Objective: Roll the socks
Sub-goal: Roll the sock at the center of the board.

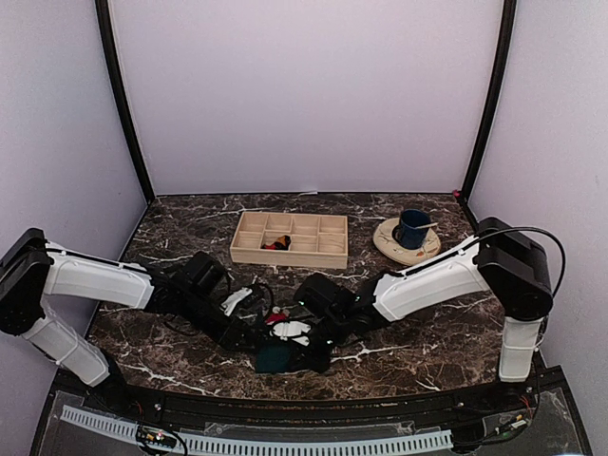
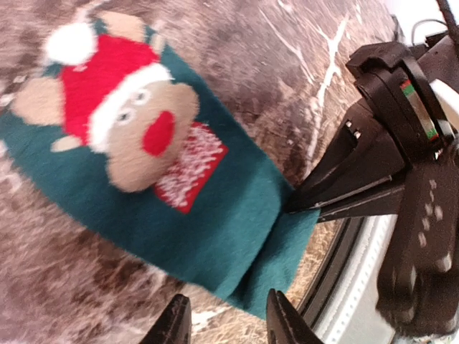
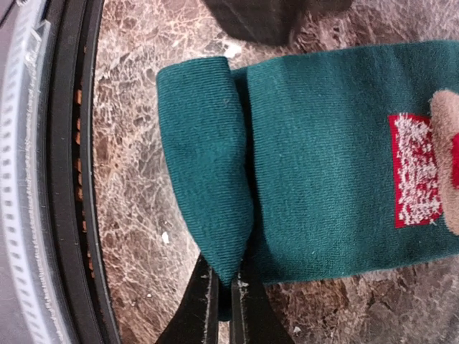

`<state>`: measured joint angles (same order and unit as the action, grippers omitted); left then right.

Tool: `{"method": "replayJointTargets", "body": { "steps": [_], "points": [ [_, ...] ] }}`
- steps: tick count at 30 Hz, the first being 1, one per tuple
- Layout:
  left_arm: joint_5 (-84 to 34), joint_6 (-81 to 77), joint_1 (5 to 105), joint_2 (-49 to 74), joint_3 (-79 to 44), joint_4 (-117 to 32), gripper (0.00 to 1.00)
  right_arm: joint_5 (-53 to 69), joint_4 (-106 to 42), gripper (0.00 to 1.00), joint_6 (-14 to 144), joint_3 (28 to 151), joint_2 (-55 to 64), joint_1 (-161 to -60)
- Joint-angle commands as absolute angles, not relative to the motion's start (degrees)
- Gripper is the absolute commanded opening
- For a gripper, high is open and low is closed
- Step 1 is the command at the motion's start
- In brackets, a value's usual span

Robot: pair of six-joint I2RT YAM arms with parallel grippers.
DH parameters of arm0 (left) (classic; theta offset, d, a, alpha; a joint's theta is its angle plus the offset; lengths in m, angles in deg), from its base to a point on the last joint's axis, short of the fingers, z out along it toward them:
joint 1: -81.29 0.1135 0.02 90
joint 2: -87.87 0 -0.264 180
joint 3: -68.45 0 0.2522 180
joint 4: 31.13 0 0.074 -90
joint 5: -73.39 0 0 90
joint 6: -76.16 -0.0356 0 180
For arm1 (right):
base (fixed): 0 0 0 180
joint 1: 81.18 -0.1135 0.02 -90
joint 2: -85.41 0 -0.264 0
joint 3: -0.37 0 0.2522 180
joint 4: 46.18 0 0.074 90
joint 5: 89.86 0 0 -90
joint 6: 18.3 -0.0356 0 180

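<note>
I see top view evenly lit, soft shadows on bench [image 1: 408,337]. Left wrist view blurred, sock [image 2: 215,236] fuzzy, corner blown white. Right wrist view sharp.

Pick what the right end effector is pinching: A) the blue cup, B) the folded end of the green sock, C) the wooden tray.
B: in the right wrist view the right end effector is shut on the folded flap of the green sock.

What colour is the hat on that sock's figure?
On the sock, the hat is red, white pompom and brim; left wrist view.
</note>
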<state>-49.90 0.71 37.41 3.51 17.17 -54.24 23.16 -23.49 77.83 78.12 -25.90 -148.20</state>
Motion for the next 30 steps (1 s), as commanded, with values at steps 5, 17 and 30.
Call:
{"method": "replayJointTargets", "body": {
  "steps": [5,17,30],
  "points": [
    [-39.14,3.29,37.53,12.33,22.60,-48.72,0.40,35.49,-17.83,0.00,73.00,84.67,-30.02,-144.56],
    [-30.99,1.11,29.74,16.72,25.40,-44.19,0.41,47.28,-12.39,0.00,69.49,89.66,-35.21,-140.94],
    [-29.74,-3.89,22.86,17.08,27.35,-40.43,0.41,52.10,-10.50,0.00,67.40,91.97,-38.34,-138.95]
  ]
}}
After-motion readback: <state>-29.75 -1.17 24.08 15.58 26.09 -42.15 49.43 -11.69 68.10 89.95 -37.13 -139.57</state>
